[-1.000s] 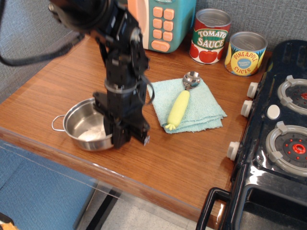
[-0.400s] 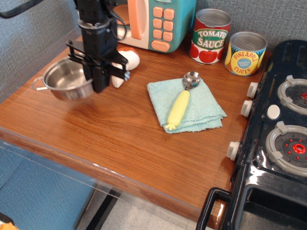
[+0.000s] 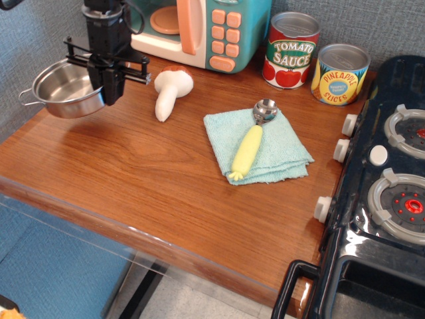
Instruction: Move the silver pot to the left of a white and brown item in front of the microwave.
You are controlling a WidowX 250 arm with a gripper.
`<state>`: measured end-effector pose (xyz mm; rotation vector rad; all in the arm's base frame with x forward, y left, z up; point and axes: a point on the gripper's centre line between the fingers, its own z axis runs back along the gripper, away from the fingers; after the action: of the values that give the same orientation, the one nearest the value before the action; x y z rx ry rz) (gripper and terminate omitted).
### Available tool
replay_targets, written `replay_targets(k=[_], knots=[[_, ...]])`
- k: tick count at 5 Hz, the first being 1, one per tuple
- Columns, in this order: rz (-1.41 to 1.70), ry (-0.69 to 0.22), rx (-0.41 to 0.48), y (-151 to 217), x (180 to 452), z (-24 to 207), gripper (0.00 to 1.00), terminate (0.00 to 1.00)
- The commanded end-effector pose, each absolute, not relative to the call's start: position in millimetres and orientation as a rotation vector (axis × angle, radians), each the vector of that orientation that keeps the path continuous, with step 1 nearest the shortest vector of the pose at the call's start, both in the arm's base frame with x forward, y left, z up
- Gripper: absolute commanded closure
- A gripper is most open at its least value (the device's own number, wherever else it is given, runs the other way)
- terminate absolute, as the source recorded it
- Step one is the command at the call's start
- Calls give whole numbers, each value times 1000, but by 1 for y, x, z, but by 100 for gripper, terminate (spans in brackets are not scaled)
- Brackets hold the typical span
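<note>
The silver pot (image 3: 63,88) is a shiny shallow pot with a thin wire loop handle on its left. It hangs above the table's far left part, held by its right rim. My gripper (image 3: 110,90) is black, points down and is shut on that rim. The white and brown mushroom (image 3: 170,88) lies on the wood to the right of the pot, in front of the microwave (image 3: 202,30). The microwave has a cream body, teal panel and peach buttons and handle.
A light teal cloth (image 3: 262,147) lies mid-table with a yellow-handled metal scoop (image 3: 252,141) on it. A tomato sauce can (image 3: 290,50) and a pineapple can (image 3: 340,74) stand at the back. A black toy stove (image 3: 385,193) fills the right side. The table's left edge is close to the pot.
My gripper lifted the pot from the front of the table and carried it back and to the left. The mushroom, hidden before, now shows fully to the pot's right.
</note>
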<state>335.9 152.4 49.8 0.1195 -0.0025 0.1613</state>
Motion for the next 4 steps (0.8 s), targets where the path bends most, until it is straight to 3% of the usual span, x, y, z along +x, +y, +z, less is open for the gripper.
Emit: replay_targets(k=[1,3,4], knots=[[202,-21,174,171,340,58,100,0],[181,8,174,174,349,46,100,0],[172,2,181,168,350,52,0,0]])
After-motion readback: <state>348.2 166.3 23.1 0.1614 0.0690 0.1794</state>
